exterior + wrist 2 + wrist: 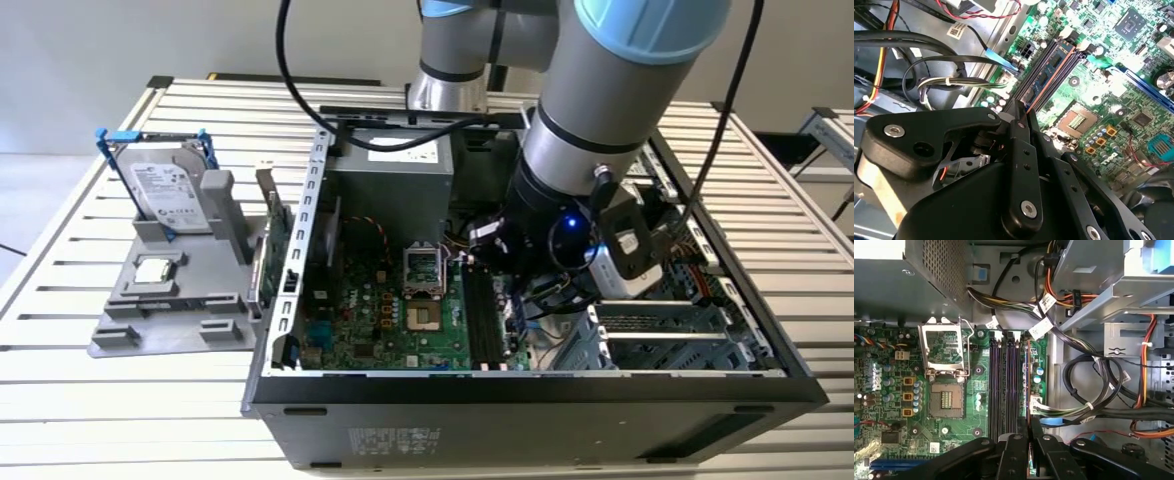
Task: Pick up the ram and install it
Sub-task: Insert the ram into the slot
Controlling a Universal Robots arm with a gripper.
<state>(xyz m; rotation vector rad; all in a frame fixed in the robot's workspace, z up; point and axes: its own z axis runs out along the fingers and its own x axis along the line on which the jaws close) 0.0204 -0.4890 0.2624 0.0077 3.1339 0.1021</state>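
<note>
A slatted worktop (80, 420) carries an open computer case (534, 410). In the exterior view a grey fixture (174, 320) stands at the case's 9 o'clock, holding a hard drive (171, 190) upright. The single arm (614, 90) comes down from 12 o'clock into the case, over the motherboard (387, 320).

In that view the CPU socket (424, 320) sits near the board's middle. The bank of black memory slots (483, 325) lies at its 3 o'clock, and the slots run along the 12-to-6 line. The claw (534, 300) hangs over the slot bank's 3 o'clock edge, the side away from the socket.

In both wrist views the claw (1028, 427) (1021, 107) has its fingers drawn close together, pinching the ram (1027, 385) (1051, 67) near its middle. The ram shows edge-on as a thin strip running straight out from between the fingertips. Its long axis runs parallel to the memory slots (1001, 385) and does not cross them. It lines up with the outermost position, beside the cable bundle (1094, 390).

So the stick sits directly under the claw and in line with the slot bank, with no visible skew. The pictures do not show whether its lower edge is seated in the slot or only resting on it.
</note>
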